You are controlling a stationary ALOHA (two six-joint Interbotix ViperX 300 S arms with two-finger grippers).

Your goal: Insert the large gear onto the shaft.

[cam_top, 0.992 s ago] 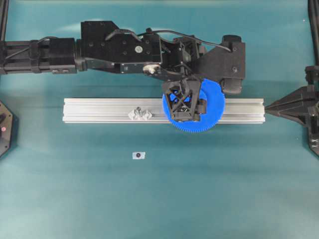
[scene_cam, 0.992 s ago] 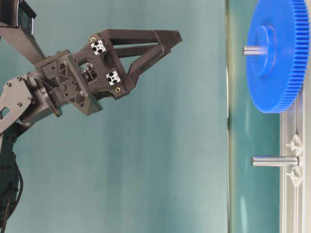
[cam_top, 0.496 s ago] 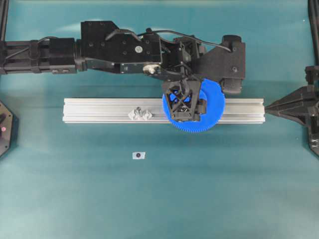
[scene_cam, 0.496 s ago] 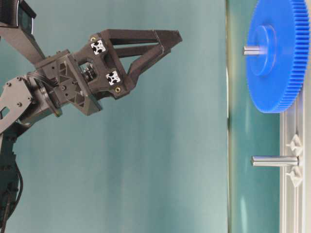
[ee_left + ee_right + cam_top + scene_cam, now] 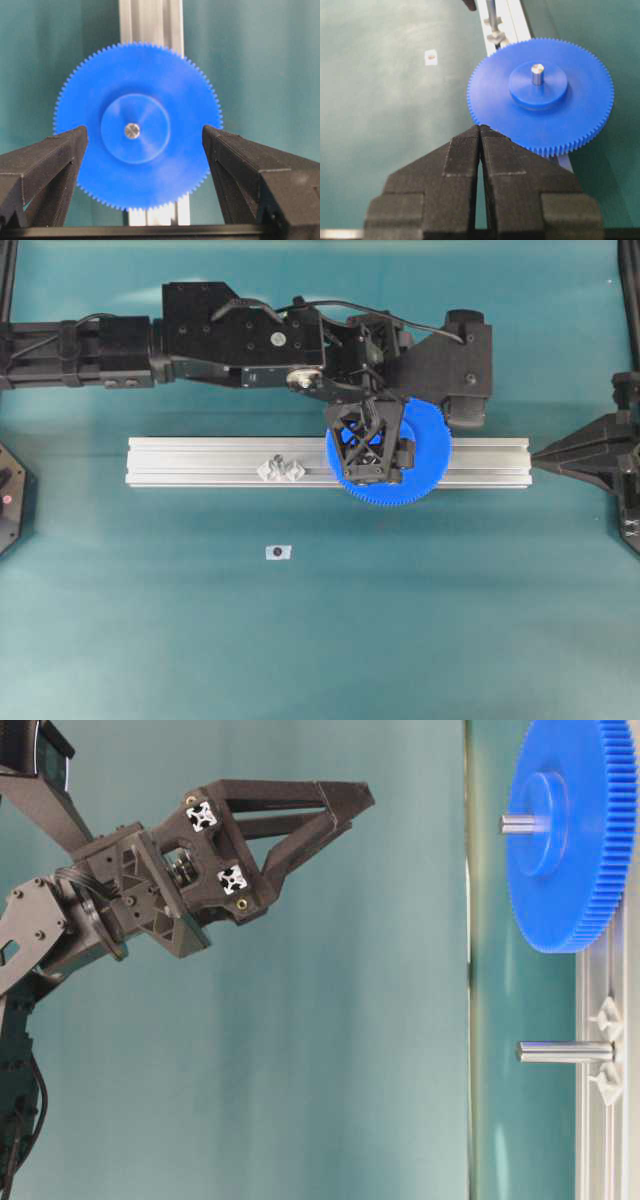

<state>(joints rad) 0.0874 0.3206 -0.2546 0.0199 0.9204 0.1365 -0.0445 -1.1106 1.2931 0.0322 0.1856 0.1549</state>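
Observation:
The large gear, a bright-blue toothed disc, lies flat on the aluminium rail. The grey shaft tip pokes up through its raised hub, as the right wrist view also shows at the shaft. My left gripper hangs open well above the gear, fingers wide on either side and touching nothing. From the table-level view that left gripper is clearly apart from the gear. My right gripper is shut and empty, its tip well to the right of the gear.
A second bare peg on a clear winged base stands on the rail left of the gear, also seen as the second peg. A small white tag lies on the teal mat in front of the rail. The right gripper points left toward the gear.

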